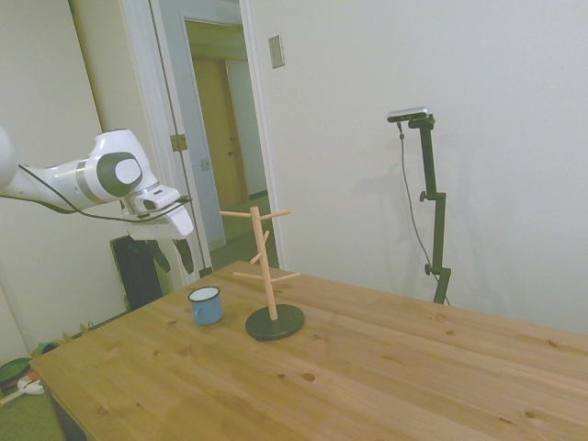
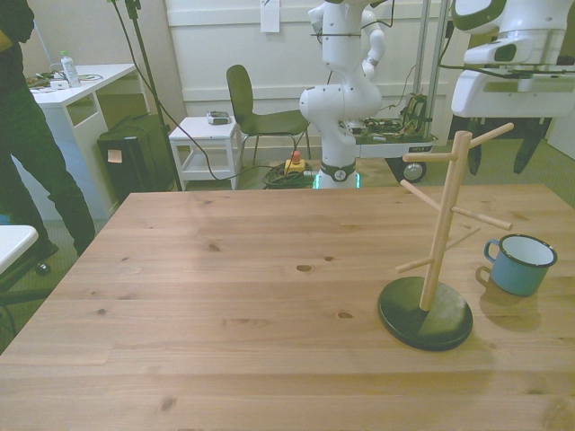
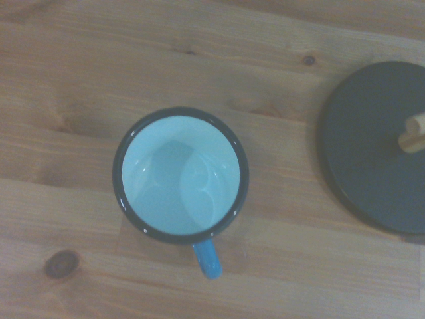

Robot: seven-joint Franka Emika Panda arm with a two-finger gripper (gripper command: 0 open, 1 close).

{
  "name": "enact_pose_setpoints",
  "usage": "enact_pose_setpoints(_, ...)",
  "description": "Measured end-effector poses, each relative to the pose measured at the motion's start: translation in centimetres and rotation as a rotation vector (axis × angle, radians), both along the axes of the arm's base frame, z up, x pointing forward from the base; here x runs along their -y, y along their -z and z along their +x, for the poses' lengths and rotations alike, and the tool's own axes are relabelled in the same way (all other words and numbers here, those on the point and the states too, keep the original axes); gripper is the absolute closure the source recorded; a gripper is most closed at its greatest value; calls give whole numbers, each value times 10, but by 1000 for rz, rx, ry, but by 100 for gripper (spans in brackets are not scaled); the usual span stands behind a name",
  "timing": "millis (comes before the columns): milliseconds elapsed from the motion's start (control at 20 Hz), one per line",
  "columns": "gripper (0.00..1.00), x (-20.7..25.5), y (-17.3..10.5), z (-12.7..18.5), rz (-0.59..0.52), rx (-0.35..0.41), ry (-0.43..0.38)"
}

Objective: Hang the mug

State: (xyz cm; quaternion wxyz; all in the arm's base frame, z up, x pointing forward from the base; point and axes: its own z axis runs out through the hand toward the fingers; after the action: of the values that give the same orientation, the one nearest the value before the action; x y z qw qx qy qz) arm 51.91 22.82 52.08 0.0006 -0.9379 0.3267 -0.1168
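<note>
The mug is standing upright on the tabletop, just beside the dark round base of the wooden peg stand, on the side toward the arm. It is not touching the base. In the front view it is sitting at the front view's right, with its handle pointing toward the stand.

The pincer is hanging well above the mug, and its dark fingers are standing apart with nothing between them. The wrist view is looking straight down into the mug, so the arm is seeming to be lined up over it.

I am judging the mug to be light and stiff, like enamelled metal (the glossy skin is probably slippery, and may chip if it is dropped). The rim is thin, so one finger inside and one outside the wall should be holding it well. This hold should be taken on the side away from the handle, because the handle must stay free for sliding onto a peg.
</note>
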Motion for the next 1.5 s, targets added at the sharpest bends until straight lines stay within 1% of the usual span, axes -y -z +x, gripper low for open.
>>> enact_pose_setpoints(300, 0, -20, 27, 31, -22, -19, -14)
enact_pose_setpoints(450, 0, -29, 43, 43, -45, -23, -14)
enact_pose_setpoints(750, 0, -53, 71, 65, -55, -41, -34)
enact_pose_setpoints(1100, 0, -87, 93, 72, -66, -46, -57)
enact_pose_setpoints(1300, 0, -100, 111, 76, -77, -58, -66)
enact_pose_setpoints(1450, 0, -108, 118, 79, -79, -60, -72)
enact_pose_setpoints(1500, 100, -111, 120, 80, -80, -59, -73)
